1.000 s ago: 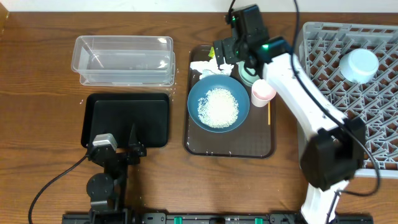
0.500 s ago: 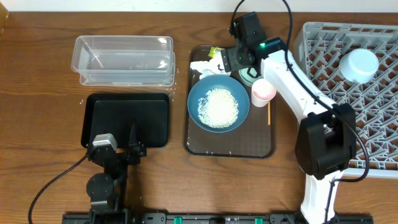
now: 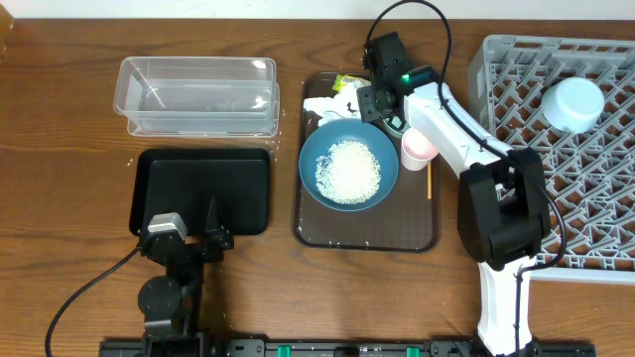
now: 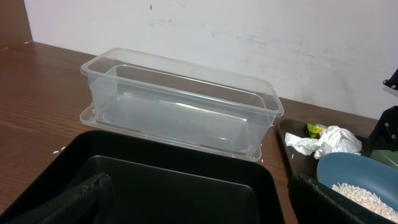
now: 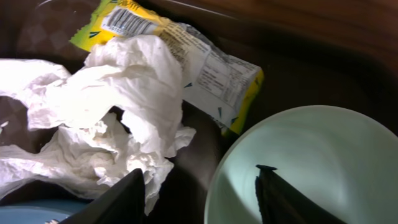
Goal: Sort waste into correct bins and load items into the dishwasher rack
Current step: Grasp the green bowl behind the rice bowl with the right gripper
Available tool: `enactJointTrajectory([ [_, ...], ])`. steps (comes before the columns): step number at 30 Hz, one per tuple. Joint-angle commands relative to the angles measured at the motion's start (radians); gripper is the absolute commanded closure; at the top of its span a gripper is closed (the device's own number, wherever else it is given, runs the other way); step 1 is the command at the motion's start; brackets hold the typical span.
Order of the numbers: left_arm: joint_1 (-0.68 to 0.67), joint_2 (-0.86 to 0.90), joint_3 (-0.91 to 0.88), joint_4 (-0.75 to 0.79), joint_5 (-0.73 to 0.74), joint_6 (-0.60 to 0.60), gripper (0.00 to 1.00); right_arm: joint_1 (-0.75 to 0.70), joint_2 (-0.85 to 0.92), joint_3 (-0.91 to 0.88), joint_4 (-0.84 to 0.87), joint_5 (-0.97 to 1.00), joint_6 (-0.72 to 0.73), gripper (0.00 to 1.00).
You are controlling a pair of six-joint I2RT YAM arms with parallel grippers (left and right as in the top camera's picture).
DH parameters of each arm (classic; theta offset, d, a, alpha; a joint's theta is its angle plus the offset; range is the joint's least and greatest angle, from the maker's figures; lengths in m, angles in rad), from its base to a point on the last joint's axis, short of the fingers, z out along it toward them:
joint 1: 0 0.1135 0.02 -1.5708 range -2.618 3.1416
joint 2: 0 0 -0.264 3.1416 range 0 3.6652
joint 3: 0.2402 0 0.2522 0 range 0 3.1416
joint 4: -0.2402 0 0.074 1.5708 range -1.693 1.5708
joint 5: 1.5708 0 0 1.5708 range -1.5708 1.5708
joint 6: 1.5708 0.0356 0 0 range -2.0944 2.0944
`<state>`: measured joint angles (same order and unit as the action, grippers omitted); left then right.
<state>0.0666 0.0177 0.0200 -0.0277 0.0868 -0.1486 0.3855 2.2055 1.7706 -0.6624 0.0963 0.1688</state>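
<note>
My right gripper [image 5: 199, 186] hangs low over the back of the brown serving tray [image 3: 367, 236], its jaws open astride the near rim of the mint-green bowl [image 5: 323, 162]. One finger [image 5: 280, 199] stands inside the bowl; the other sits outside, beside the crumpled white tissue [image 5: 124, 106]. The yellow-green wrapper [image 5: 211, 74] lies behind the tissue. The deep-blue dish [image 3: 348, 165] holds the rice. A pink cup [image 3: 419, 146] and a wooden stick [image 3: 429, 181] lie to its right. A light-blue bowl [image 3: 571, 104] sits in the grey rack [image 3: 595, 208]. My left gripper [image 4: 199, 202] rests open over the black tray [image 4: 180, 174].
The clear tub [image 3: 198, 94] stands behind the black tray [image 3: 203, 188] on the left. The right arm reaches from the table's front edge across the gap between the serving tray and the rack. A white wall rises behind the table.
The right gripper has come down and slightly left onto the mint-green bowl's rim, and its jaws have narrowed. The left arm has stayed still.
</note>
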Motion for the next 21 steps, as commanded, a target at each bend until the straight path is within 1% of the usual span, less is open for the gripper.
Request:
enactJointTrajectory([
  [1,0.002,0.0,-0.016,-0.035,0.014,0.018,0.08,-0.012,0.006,0.008,-0.005,0.028,0.022,0.48],
  [3,0.002,0.0,-0.016,-0.035,0.014,0.018,0.08,-0.012,0.008,0.007,-0.015,0.029,0.042,0.53],
  [4,0.002,0.0,-0.016,-0.035,0.014,0.018,0.08,-0.012,0.012,0.007,-0.019,0.029,0.044,0.54],
  [6,0.002,0.0,-0.016,-0.035,0.014,0.018,0.08,-0.012,0.021,0.007,-0.018,0.031,0.044,0.53],
  [9,0.002,0.0,-0.016,-0.035,0.014,0.018,0.08,-0.012,0.037,0.007,-0.011,0.039,0.045,0.5],
  [11,0.002,0.0,-0.016,-0.035,0.014,0.018,0.08,-0.012,0.045,0.007,-0.003,0.039,0.047,0.51],
  [13,0.002,0.0,-0.016,-0.035,0.014,0.018,0.08,-0.012,0.045,0.007,0.001,0.039,0.051,0.55],
  [16,0.002,0.0,-0.016,-0.035,0.014,0.018,0.08,-0.012,0.045,0.007,0.004,0.041,0.055,0.57],
  [21,0.002,0.0,-0.016,-0.035,0.014,0.018,0.08,-0.012,0.045,0.007,-0.003,0.065,0.056,0.67],
])
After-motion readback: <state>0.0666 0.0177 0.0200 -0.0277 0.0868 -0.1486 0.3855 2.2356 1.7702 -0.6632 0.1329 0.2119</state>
